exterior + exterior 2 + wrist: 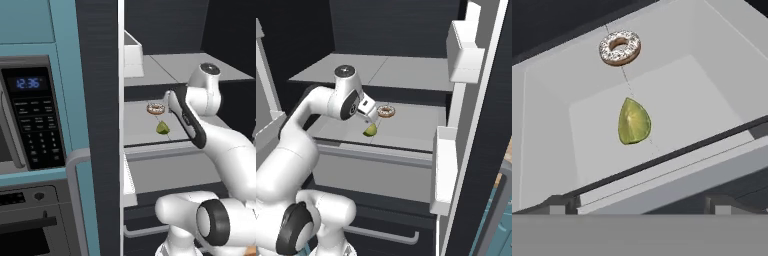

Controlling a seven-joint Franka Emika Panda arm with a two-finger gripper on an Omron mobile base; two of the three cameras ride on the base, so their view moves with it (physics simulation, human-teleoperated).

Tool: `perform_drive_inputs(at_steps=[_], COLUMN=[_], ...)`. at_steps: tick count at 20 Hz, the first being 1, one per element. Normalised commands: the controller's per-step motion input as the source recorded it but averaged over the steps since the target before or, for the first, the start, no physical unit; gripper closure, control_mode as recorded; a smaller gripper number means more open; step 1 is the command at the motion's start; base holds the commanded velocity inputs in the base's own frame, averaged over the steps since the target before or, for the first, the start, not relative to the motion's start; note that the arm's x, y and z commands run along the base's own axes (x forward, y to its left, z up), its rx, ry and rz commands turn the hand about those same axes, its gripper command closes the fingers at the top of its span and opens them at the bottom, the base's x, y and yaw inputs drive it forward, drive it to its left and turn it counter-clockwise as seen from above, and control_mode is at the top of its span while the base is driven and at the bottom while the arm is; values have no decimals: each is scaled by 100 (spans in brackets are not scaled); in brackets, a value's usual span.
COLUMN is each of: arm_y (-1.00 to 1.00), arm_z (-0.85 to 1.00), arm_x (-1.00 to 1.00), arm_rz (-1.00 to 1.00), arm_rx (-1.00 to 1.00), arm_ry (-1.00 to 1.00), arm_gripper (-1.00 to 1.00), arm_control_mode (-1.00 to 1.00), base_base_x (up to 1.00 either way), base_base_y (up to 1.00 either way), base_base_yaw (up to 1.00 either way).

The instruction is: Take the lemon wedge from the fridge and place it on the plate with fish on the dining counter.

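The lemon wedge (634,121), small and yellow-green, lies on a grey shelf inside the open dark fridge (100,100). It also shows on that shelf in the base views (162,128) (370,130). My gripper (372,121) hangs just above and in front of the wedge (170,111), not touching it. In the hand view its two dark fingertips (558,203) stand far apart at the bottom, so the gripper (639,205) is open with nothing between them. The plate and the dining counter are out of view.
A tan ring-shaped pastry (619,48) with white sprinkles lies just behind the wedge (156,108). White door bins (465,55) jut out on the fridge's right door. A microwave (32,115) and an oven (30,225) stand left of the fridge. A drawer handle (381,233) runs below.
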Motion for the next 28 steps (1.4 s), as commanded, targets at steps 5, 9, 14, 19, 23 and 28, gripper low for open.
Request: perform_drive_inputs(at_steps=[5,9,14,19,23,28], arm_y=[22,3,0,0,0,0], arm_z=[-30,-48,-69,-39,-17,-22], arm_x=[11,31,2,50,70,56], arm_rz=[2,0,0,0,0,0], arm_rx=[-9,-5,-1,0,-1,-2], arm_ry=[7,1,0,0,0,0], arm_gripper=[-100,-100,-100,-100,-100,-100], arm_control_mode=[-100,-100,-100,-100,-100,-100], base_base_x=[0,0,0,0,0,0], base_base_y=[0,0,0,0,0,0], base_base_yaw=[0,0,0,0,0,0])
